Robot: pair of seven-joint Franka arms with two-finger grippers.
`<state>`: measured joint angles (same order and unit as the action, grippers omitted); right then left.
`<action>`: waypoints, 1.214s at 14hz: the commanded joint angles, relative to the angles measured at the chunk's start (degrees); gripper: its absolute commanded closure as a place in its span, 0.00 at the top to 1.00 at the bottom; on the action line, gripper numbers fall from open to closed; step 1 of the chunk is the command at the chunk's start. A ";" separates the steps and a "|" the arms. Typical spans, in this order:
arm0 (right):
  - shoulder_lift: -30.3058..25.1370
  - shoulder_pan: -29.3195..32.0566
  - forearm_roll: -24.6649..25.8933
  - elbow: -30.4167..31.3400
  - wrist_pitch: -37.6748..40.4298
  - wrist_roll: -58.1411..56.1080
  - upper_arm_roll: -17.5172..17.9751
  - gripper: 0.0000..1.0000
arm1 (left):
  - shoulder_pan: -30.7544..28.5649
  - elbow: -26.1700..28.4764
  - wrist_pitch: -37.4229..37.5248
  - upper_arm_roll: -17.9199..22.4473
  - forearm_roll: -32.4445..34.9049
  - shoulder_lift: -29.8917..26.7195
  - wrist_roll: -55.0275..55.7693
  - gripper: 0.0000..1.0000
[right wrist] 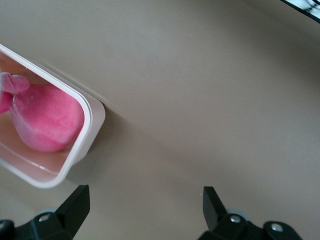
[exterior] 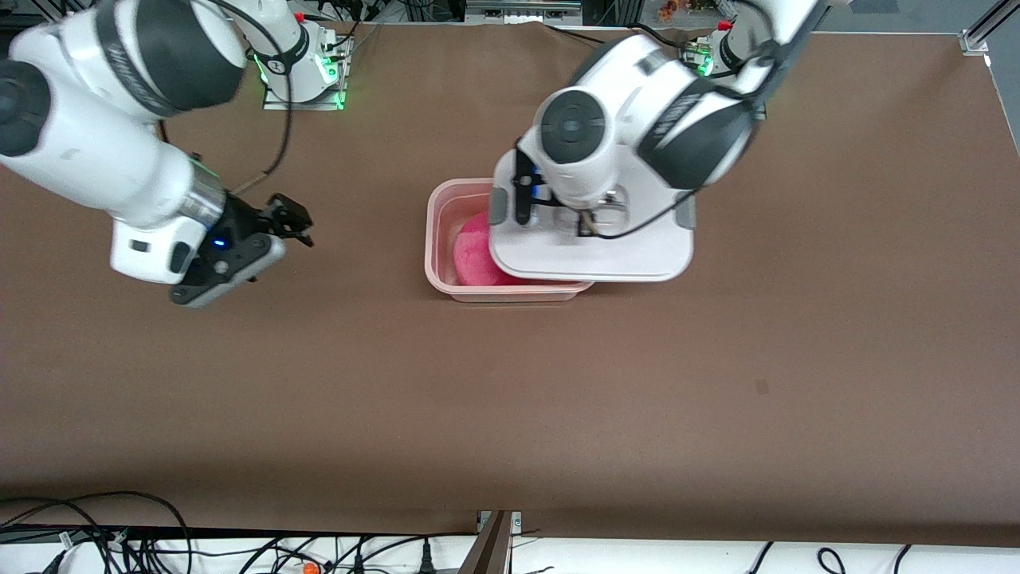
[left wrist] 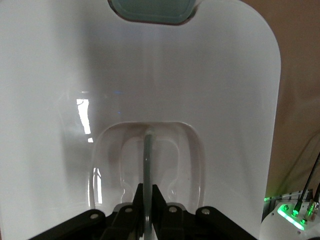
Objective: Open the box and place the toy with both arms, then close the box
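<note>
The translucent pink box (exterior: 437, 239) stands mid-table with the bright-pink toy (exterior: 472, 253) lying inside it. Over the box sits the white lid (exterior: 637, 255), offset toward the left arm's end, so the end with the toy is uncovered. My left gripper (left wrist: 148, 187) is shut on the lid's thin centre handle (left wrist: 148, 155), and in the front view the arm's wrist hides its fingers. Over bare table toward the right arm's end my right gripper (exterior: 291, 219) hangs open and holds nothing. The right wrist view has the box corner (right wrist: 92, 112) and toy (right wrist: 47, 122) off beside the right gripper (right wrist: 145, 197).
Grey clips (exterior: 497, 207) sit at the lid's two ends. Brown table surface (exterior: 510, 399) spreads all round the box. Cables (exterior: 96, 526) lie along the edge nearest the front camera, and the arm bases with green lights (exterior: 331, 80) stand along the edge farthest from it.
</note>
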<state>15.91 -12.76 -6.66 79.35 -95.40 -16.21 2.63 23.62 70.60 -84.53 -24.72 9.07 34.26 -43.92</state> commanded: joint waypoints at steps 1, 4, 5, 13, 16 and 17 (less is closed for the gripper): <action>-4.38 -0.33 -0.47 1.41 1.44 0.21 -0.95 1.00 | 5.71 -1.60 -5.70 0.90 0.68 3.88 4.96 0.00; -6.50 -0.60 -0.11 2.03 4.61 3.81 -3.94 1.00 | 7.14 -1.25 -12.40 0.82 1.74 4.67 9.20 0.00; -7.46 -0.60 0.06 2.82 4.96 6.78 -4.12 1.00 | 6.88 -1.16 -13.98 0.82 1.65 4.93 8.94 0.00; -16.61 -0.60 3.75 11.62 6.54 22.27 -4.12 1.00 | 7.23 -0.72 -17.86 0.90 4.89 7.04 8.41 0.00; -16.79 -0.60 5.25 11.61 7.34 22.54 -4.12 1.00 | 7.93 -0.46 -17.95 0.90 7.44 8.10 8.50 0.00; -16.79 -0.60 6.12 11.61 7.34 22.54 -4.12 1.00 | 8.02 -0.46 -17.95 0.90 7.62 8.10 8.50 0.00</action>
<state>0.41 -12.99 -2.30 89.69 -88.42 4.93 -1.51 30.90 70.59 -102.26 -23.66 14.52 42.14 -35.19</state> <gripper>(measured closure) 0.000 0.934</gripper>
